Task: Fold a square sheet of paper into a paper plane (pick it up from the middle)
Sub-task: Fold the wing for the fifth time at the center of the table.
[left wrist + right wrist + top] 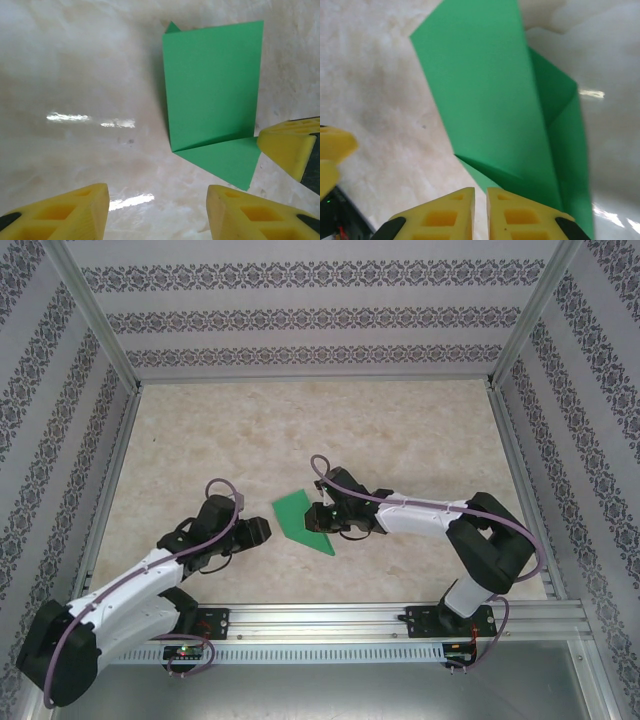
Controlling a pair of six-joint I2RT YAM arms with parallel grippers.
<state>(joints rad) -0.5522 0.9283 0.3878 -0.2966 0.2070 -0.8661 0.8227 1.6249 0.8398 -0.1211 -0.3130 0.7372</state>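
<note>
From above, we see the left pincer [262, 532] low over the marble-patterned surface [400, 430]. It sits just beside the sheet of paper [298, 518], at about the sheet's 8 o'clock, without touching it. In its wrist view its yellow fingers [75, 215] are spread apart, released, with bare surface between them.

The sheet, partly folded, lies near the middle of the surface. Its long axis runs roughly from 11 to 5 o'clock, blunt end at 11 and pointed end toward 5.

The right pincer [322, 518] meets the sheet's 3 o'clock edge. In its own view the fingers [445, 217] are clenched almost together over the green edge. We cannot tell whether paper is caught between them.
</note>
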